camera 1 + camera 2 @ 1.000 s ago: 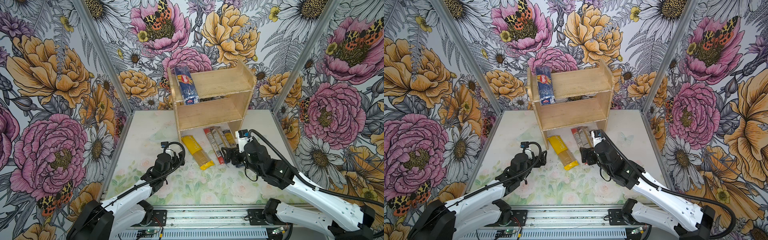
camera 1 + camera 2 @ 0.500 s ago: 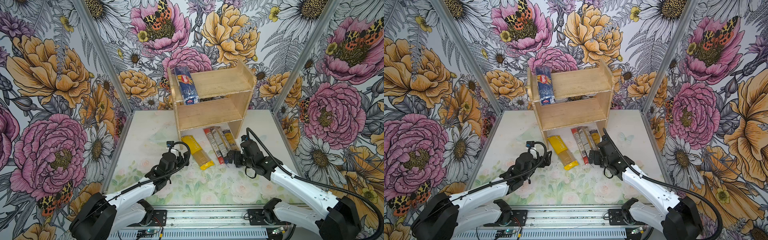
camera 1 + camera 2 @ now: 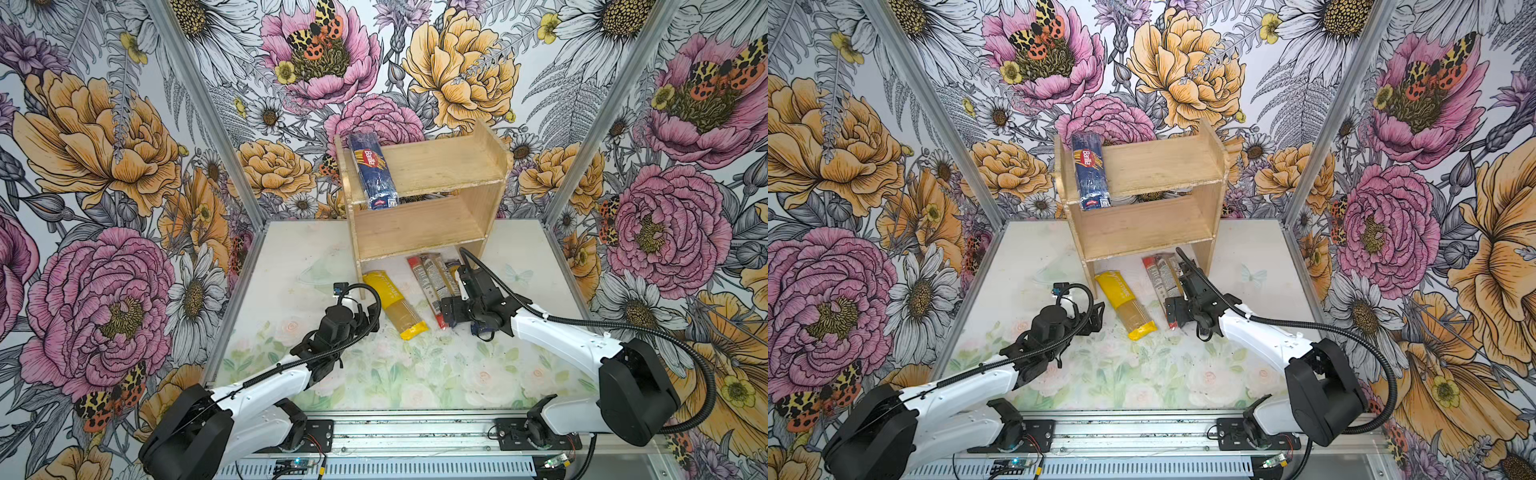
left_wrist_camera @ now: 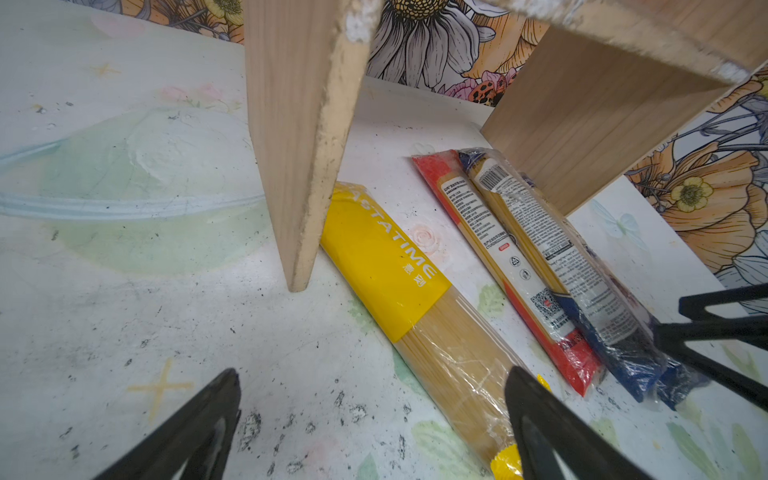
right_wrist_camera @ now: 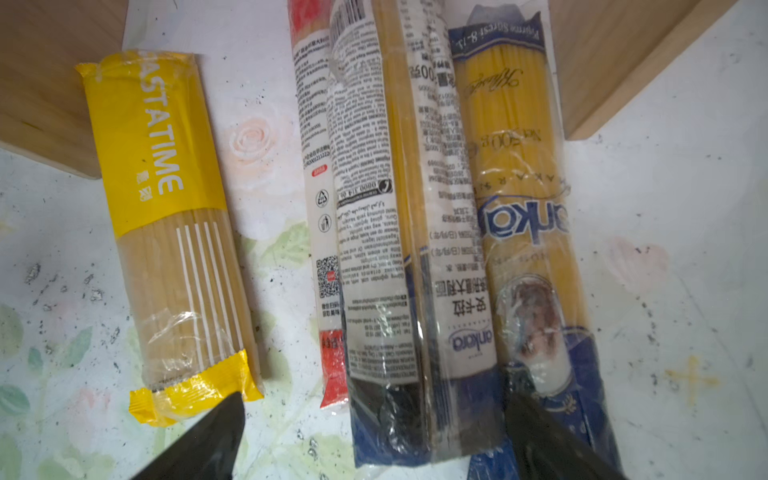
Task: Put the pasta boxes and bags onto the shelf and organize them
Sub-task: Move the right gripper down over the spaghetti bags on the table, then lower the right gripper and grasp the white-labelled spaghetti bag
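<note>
**While the dark blue Barilla pack (image 3: 372, 170) sits on the shelf (image 3: 440, 164), four packs lie on the table (image 3: 291, 291)**

As both arms reach in low toward the front of the shelf, the dark blue Barilla pack lies flat at the left end of the top tier. It rests close against the left side panel, and its near end juts past the tier's front edge.

The other four packs lie lengthwise on the table, with their far ends tucked beneath the shelf between its two side panels. The yellow-ended pack (image 3: 394, 305) lies just beside the foot of the left panel and angles out in front of it. Toward the right panel, three packs are pressed side by side. The red-ended pack (image 5: 313, 187) lies partly under the edge of the clear-and-blue pack (image 5: 374, 187), and the yellow-and-blue pack (image 5: 519, 166) lies nearest the right panel.

The left gripper (image 4: 374, 374) hovers in front of the left panel with its jaws spread wide and nothing between them. One finger is close beside the yellow-ended pack's near end.

The right gripper (image 5: 374, 397) sits in front of the right panel, also spread wide, and straddles the near ends of the red-ended and clear-and-blue packs, with one finger over the yellow-and-blue pack. Whether a finger touches the wrapping cannot be told.
</note>
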Controlling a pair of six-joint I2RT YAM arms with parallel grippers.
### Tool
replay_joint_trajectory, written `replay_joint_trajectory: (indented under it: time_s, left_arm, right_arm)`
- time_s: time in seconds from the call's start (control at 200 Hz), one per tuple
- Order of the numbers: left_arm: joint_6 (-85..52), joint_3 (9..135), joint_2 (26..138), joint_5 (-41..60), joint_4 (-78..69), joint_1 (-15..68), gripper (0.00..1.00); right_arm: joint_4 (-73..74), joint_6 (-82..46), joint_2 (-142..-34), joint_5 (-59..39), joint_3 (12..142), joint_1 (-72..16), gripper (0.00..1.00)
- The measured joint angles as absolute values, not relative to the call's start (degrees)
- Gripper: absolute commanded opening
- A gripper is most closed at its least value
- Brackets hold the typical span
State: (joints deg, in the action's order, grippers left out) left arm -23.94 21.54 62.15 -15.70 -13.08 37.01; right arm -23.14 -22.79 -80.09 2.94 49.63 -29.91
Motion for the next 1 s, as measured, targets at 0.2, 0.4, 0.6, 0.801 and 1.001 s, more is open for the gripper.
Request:
replay_joint_trajectory:
  time_s: [0.2,0.4,0.6,0.801,1.001]
  left_arm:
    - [-24.1,21.5,62.1,-15.9,-13.1,37.0,0.99]
    - [-24.1,21.4,61.7,-16.1,-13.1,37.3,0.99]
    - [-24.1,21.3,61.7,-16.1,-13.1,37.3,0.99]
    - [-24.1,21.3,61.7,-16.1,-13.1,37.4,0.99]
    - [-24.2,21.3,61.8,-16.1,-13.1,37.4,0.99]
  right_arm:
    - [-20.7,-20.9,-84.0,2.9,50.8,-28.8,0.99]
    - [-19.1,-20.2,-87.3,2.0,50.8,-27.1,0.98]
    - [-17.0,-19.9,-90.5,0.4,50.8,-26.7,0.95]
    - [-16.1,-20.0,-92.5,0.2,50.7,-26.6,0.94]
    - [-14.6,-20.0,-92.5,0.3,49.8,-26.5,0.91]
